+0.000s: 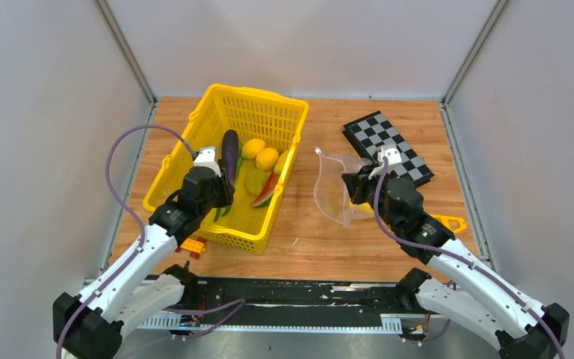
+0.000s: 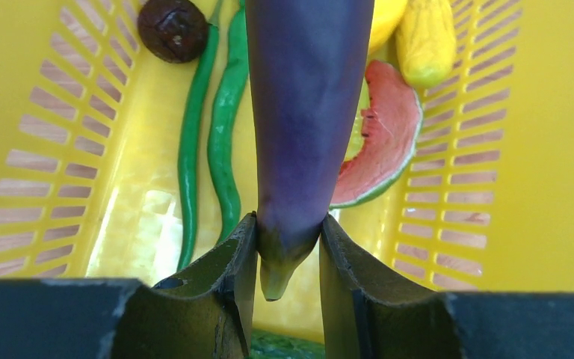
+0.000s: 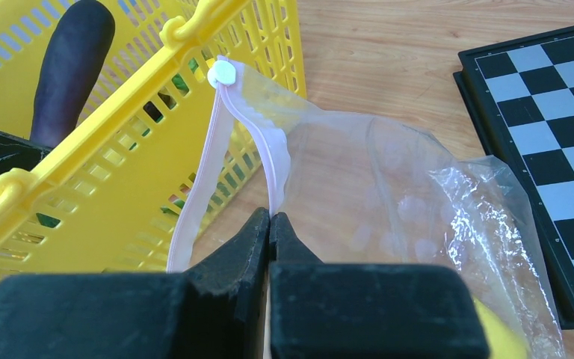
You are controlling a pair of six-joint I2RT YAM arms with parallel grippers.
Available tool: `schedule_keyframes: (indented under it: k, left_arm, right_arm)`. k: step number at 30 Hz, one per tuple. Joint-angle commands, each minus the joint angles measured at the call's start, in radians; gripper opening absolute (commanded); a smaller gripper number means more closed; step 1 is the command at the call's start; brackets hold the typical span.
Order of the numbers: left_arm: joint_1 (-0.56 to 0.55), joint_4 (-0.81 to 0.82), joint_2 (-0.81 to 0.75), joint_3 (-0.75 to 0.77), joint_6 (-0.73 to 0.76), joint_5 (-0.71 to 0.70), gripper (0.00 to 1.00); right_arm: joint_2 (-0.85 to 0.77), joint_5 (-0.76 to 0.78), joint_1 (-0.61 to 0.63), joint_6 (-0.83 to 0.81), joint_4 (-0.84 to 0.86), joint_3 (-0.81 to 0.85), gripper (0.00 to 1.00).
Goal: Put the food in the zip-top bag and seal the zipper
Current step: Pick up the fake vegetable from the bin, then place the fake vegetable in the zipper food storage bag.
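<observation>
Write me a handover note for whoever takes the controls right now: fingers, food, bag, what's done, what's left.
Left gripper: fingers shut on the stem end of the eggplant, inside the basket.
Right gripper: fingers shut on the zipper, holding the bag open beside the basket.
In the basket: green pods, watermelon slice, yellow fruits, dark ball.
Done: one yellow piece seems to be in the bag.
Left: bag the eggplant and the rest, then seal the zipper.
</observation>
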Motion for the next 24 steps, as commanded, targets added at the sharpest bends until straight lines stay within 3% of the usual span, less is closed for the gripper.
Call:
schedule_keyframes:
  k: [1, 9, 17, 24]
  left_arm:
    - [0.003, 0.012, -0.06, 0.066, 0.04, 0.115, 0.21]
    - [0.003, -0.139, -0.131, 0.255, 0.063, 0.323, 0.21]
    - [0.003, -0.145, -0.138, 0.291, 0.08, 0.611, 0.21]
    - [0.002, -0.135, -0.117, 0.279, 0.088, 0.694, 0.17]
  right_arm:
    - [-0.011, -0.007, -0.005, -0.008, 0.047, 0.037, 0.0]
    - [0.0, -0.014, -0.005, -0.014, 0.083, 0.027, 0.0]
    - [-0.003, -0.014, -0.005, -0.008, 0.143, 0.006, 0.0]
    - [-0.019, -0.019, -0.006, -0.006, 0.18, -0.018, 0.0]
